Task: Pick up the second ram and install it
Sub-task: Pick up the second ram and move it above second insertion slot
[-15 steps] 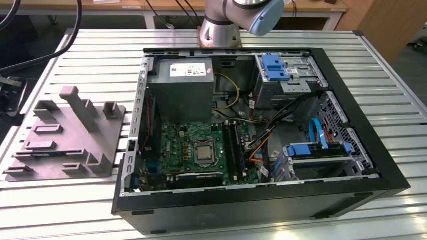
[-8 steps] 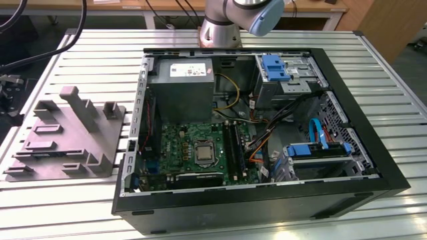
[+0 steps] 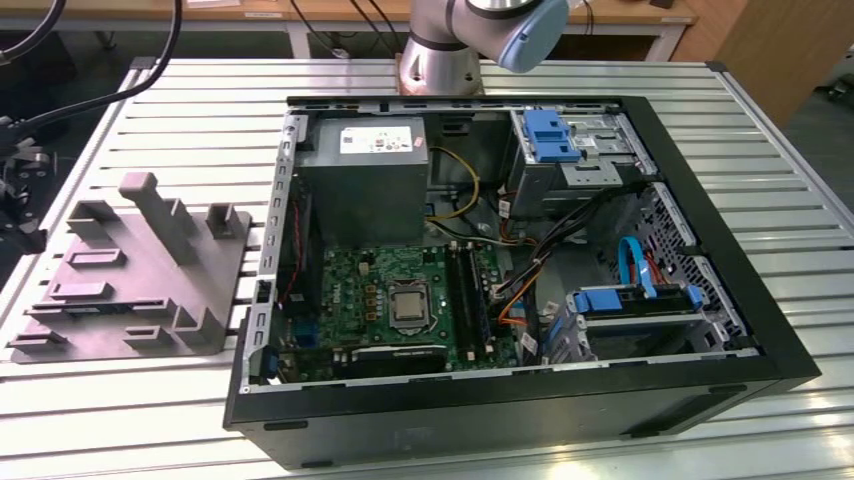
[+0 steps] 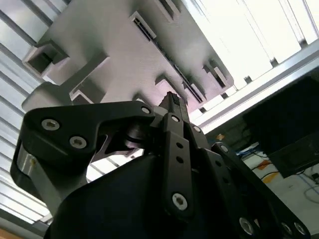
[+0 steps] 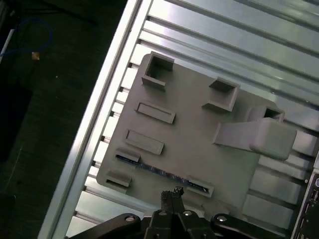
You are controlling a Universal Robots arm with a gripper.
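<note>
Two fingertips (image 5: 168,198) of the end effector (image 5: 172,195) are pressing together with nothing between them, hanging over the grey fixture (image 5: 199,124) in the first wrist view. The second ram (image 5: 159,173) is standing on edge in a fixture slot just ahead of the tips, its long axis lying parallel to the fixture edge closest to them. The wrist is pointing down at the fixture. In the exterior view, the arm (image 3: 454,40) is rising from the counter (image 3: 747,130) behind the open computer case (image 3: 721,330).
</note>
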